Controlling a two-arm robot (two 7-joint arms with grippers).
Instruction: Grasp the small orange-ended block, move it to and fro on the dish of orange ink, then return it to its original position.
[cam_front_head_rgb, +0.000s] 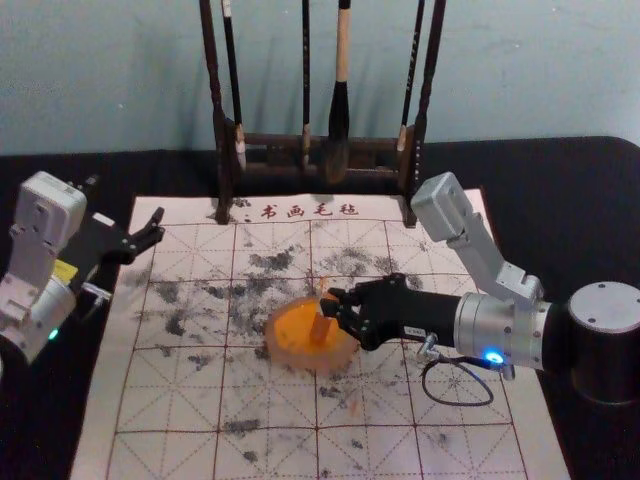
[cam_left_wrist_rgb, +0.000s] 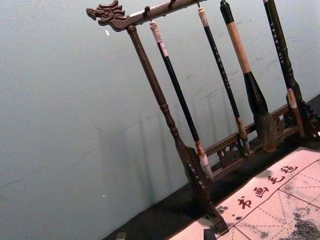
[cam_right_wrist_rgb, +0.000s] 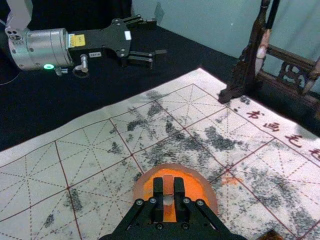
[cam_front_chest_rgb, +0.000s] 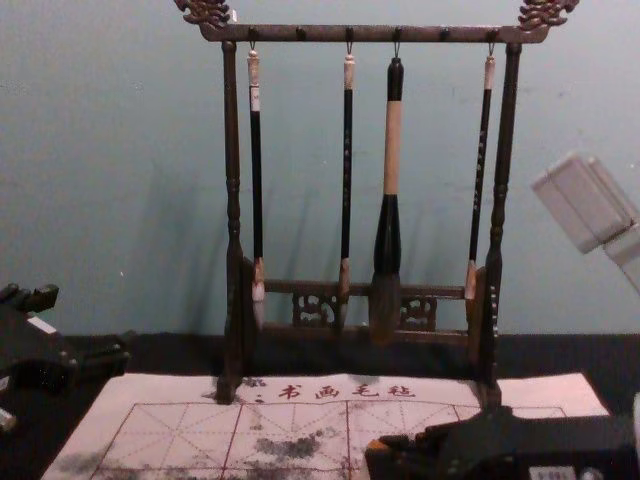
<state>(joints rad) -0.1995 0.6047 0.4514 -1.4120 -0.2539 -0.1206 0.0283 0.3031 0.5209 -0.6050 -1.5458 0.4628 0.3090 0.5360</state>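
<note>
The right pincer (cam_front_head_rgb: 342, 304) reaches in over the mat from the right, its fingers closed on the small orange-ended block (cam_right_wrist_rgb: 168, 186), one finger on either side of it. The block is over the round dish (cam_front_head_rgb: 290, 354), within its rim as seen from above; whether its lower end touches the orange ink (cam_right_wrist_rgb: 196, 185) cannot be told. The left pincer (cam_front_head_rgb: 128, 207) is parked at the left, near the far left corner of the mat, and its fingers are spread wide apart

The dish sits on the pale mat (cam_front_head_rgb: 165, 400), which has a red grid, dark smudges and a line of red characters (cam_front_chest_rgb: 345, 391) along its far edge. Beneath it is a black worktop (cam_front_head_rgb: 560, 220). Behind the dish, at the mat's far edge, stands a dark wooden rack (cam_front_chest_rgb: 232, 190) with three slim brushes (cam_front_chest_rgb: 347, 180) and one thick brush (cam_front_chest_rgb: 392, 150) hanging from its top bar, the wall (cam_front_chest_rgb: 120, 150) beyond
</note>
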